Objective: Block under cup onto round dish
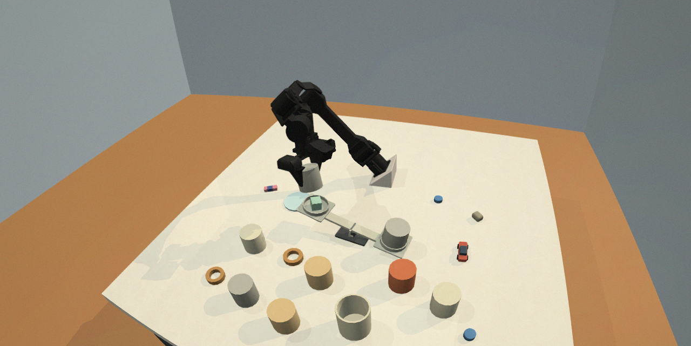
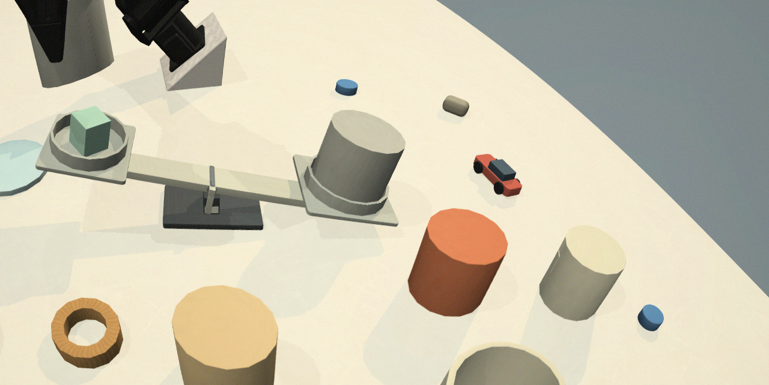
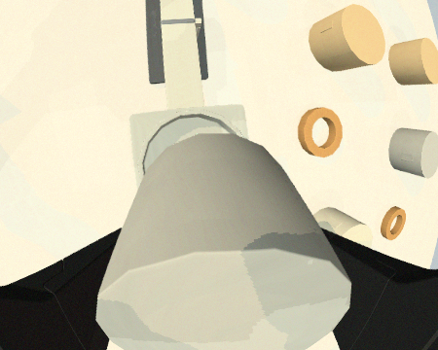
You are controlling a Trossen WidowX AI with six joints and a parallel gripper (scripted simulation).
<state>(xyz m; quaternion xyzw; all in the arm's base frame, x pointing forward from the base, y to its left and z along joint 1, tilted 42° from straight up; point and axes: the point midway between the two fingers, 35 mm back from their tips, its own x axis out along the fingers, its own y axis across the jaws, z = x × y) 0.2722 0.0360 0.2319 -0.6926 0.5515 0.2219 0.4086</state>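
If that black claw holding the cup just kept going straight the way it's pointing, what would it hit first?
The gripper, shut on the lifted cup, points down and forward. The cup's base would probably meet the balance pan with the green block; depth is unclear.

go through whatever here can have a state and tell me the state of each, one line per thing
Gripper: jaws shut on the lifted cup.
Lifted cup: held off the balance.
Green block: uncovered, on its pad.
Other cup: upside down on its pad.
Balance: tilted, cup end lower.
Round dish: bare where visible.

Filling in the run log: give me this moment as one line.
gripper: shut on lifted cup | green block: uncovered on balance pan | other cup: seated | dish: no block
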